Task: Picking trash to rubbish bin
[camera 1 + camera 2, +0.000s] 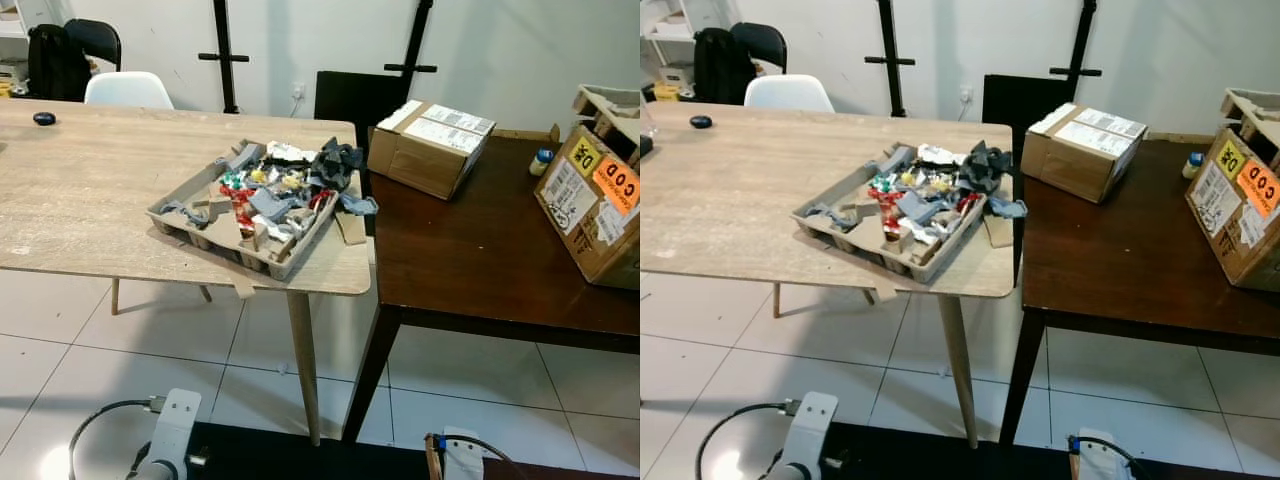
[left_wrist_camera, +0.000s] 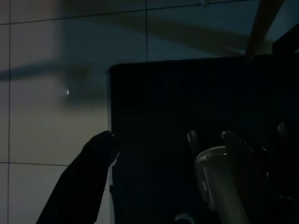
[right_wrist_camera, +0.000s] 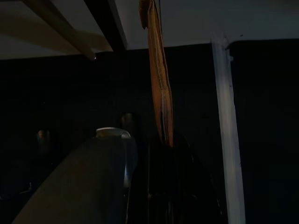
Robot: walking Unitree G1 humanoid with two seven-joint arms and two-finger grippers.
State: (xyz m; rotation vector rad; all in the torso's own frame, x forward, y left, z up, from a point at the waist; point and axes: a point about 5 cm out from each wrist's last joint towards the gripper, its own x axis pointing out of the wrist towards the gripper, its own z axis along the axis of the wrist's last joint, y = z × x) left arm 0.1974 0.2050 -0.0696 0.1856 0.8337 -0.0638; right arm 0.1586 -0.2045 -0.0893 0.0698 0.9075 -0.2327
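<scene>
A cardboard tray (image 1: 185,222) heaped with trash (image 1: 285,190), scraps of paper, grey cardboard and coloured wrappers, rests on the near right corner of a light wooden table (image 1: 90,180). Loose cardboard scraps (image 1: 350,228) lie beside the tray. Both arms hang low in front of me, the left arm (image 1: 172,428) and the right arm (image 1: 460,452). In the dark left wrist view, my left gripper (image 2: 163,140) is open above the tiled floor. My right gripper (image 3: 159,144) is shut on a brown cardboard strip (image 3: 158,70), whose edge (image 1: 432,458) also pokes up beside the right wrist.
A dark brown table (image 1: 470,250) butts against the light one on the right, carrying a cardboard box (image 1: 430,145), a small bottle (image 1: 541,161) and a labelled box (image 1: 600,195). White and black chairs (image 1: 125,88) stand at the back left. White tiled floor (image 1: 150,350) lies below.
</scene>
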